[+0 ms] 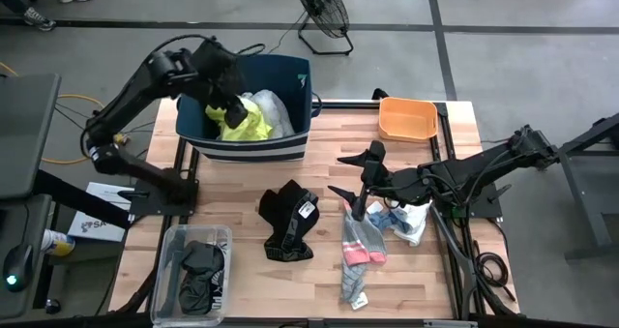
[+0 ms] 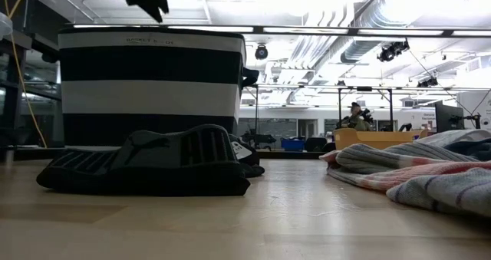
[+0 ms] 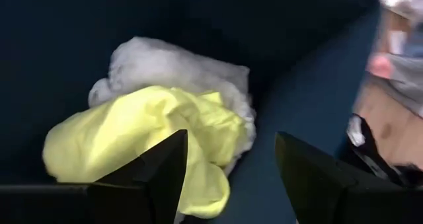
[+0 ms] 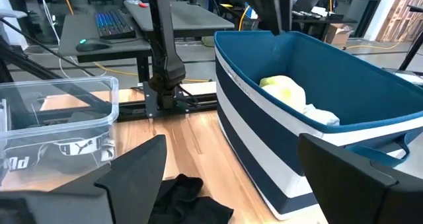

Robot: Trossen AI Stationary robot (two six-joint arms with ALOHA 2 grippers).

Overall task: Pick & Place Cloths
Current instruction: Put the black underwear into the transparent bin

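Grey socks (image 1: 360, 243) — lying lengthwise toward the surface's near edge, directly beneath the right hand (image 1: 360, 210), hovering spread and empty; left hand (image 1: 232, 110) — gaping over the bin (image 1: 253, 146).

— What sort of place is this?
— A robotics lab or workshop in an open industrial hall: exposed ducts (image 2: 360, 30) and strip lights overhead, a grey concrete floor (image 1: 522, 57).
— Anything else?
— Far desks with a keyboard (image 4: 115, 20), a floor fan (image 1: 322, 9) (behind the wooden table (image 1: 242, 173)), a seated person (image 2: 354, 116).
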